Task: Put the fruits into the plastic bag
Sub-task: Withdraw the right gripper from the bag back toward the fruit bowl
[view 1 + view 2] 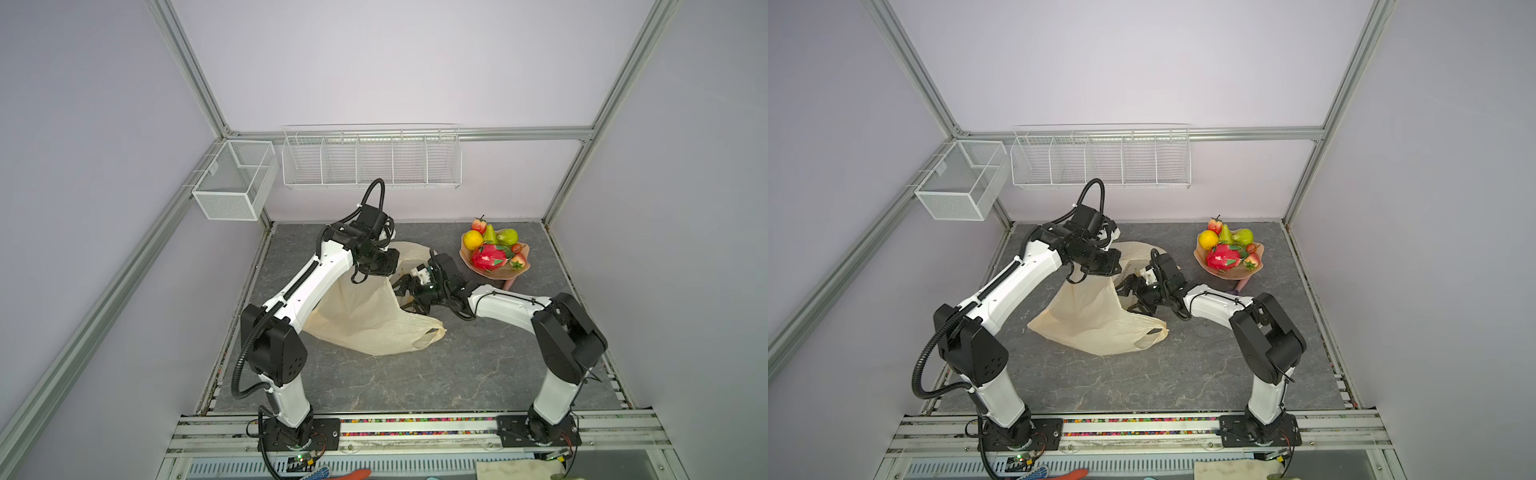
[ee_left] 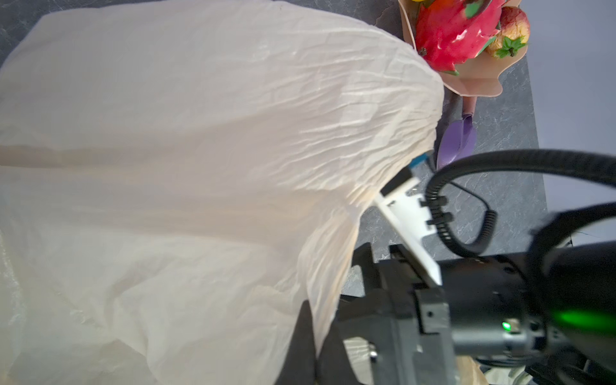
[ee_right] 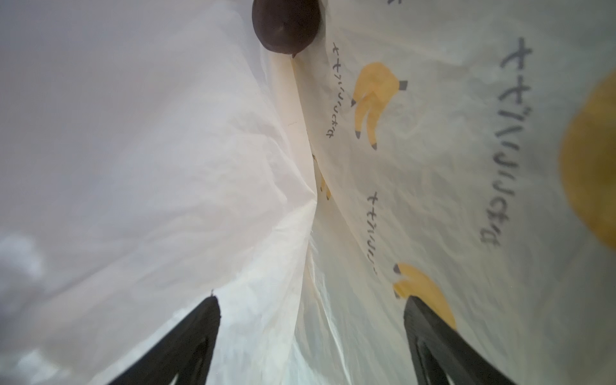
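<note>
Right tool (image 3: 311,301) gapes wide inside plastic bag (image 3: 150,150) — empty.

One plastic bag (image 1: 365,320), one dragon fruit (image 1: 490,257), one citrus (image 1: 473,240), two pears (image 1: 490,235) (image 1: 508,237), at least two strawberries (image 1: 478,225) (image 1: 518,262) and one dark fruit (image 3: 286,25) are showing.

L arm (image 1: 307,286) stretched fwd, L pincer (image 2: 313,320) shut, R arm (image 1: 507,307) bent inward, R pincer (image 3: 311,333) wide open

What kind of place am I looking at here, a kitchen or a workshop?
Probably a robot test booth: two arms bolted to a rail, plain walls in a metal frame, toy fruits heaped on a dish.
</note>
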`<state>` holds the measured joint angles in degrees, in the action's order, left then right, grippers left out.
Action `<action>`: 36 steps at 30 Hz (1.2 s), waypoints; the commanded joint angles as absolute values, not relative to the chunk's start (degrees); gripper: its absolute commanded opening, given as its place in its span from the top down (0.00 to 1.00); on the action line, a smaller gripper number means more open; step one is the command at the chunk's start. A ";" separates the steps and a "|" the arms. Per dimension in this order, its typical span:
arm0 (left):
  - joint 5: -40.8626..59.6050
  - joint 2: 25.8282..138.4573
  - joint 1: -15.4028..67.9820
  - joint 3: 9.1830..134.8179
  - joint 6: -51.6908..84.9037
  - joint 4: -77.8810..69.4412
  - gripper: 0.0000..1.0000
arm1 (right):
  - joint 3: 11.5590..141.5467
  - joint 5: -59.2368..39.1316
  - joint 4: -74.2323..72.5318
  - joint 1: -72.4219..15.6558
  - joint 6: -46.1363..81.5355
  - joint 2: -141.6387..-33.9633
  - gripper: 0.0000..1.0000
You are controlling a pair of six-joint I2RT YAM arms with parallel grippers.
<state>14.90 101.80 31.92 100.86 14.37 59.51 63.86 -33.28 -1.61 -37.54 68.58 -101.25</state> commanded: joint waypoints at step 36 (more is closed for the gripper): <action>17.32 99.67 31.99 97.93 13.00 56.41 1.00 | 103.64 4.98 59.92 -12.94 17.70 -102.19 0.10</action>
<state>16.58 101.56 31.92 98.24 14.28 56.60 99.66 -0.58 58.24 -14.00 23.83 -99.20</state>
